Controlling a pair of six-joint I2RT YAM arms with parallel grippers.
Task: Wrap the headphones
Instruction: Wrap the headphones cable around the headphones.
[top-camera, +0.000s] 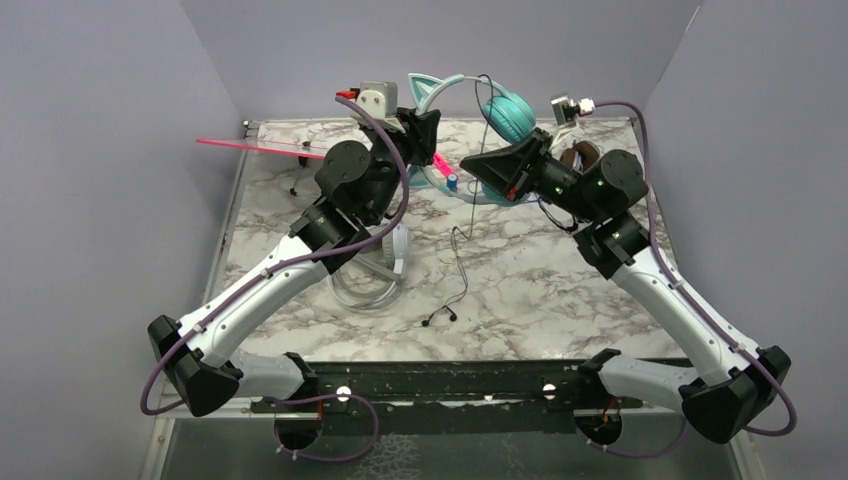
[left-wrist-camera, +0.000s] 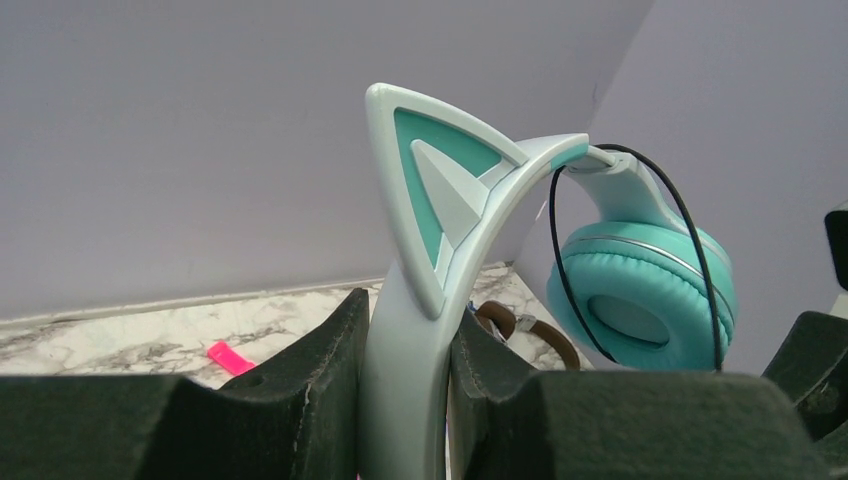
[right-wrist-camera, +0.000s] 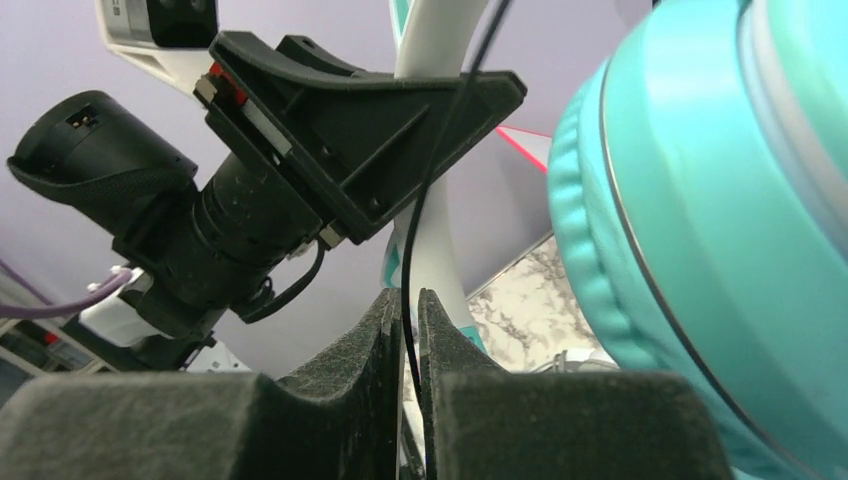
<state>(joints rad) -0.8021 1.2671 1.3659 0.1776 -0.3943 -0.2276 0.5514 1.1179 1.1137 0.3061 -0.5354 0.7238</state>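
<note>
Clamping teal headphones (left-wrist-camera: 640, 300) headband (left-wrist-camera: 400, 330): left fingers (left-wrist-camera: 405, 390) closed around it; right fingers (right-wrist-camera: 408, 360) pinched tight on black cord (right-wrist-camera: 418, 230).

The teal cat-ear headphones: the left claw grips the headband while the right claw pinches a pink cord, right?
Not quite. The cord in the right claw is black, not pink; the right wrist view shows it. The left claw does grip the headband.

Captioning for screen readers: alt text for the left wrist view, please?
The left gripper clamps the headband of teal cat-ear headphones, one cat ear rising above. A black cord loops over the headband and around the ear cup; brown headphones lie behind on the marble table.
</note>
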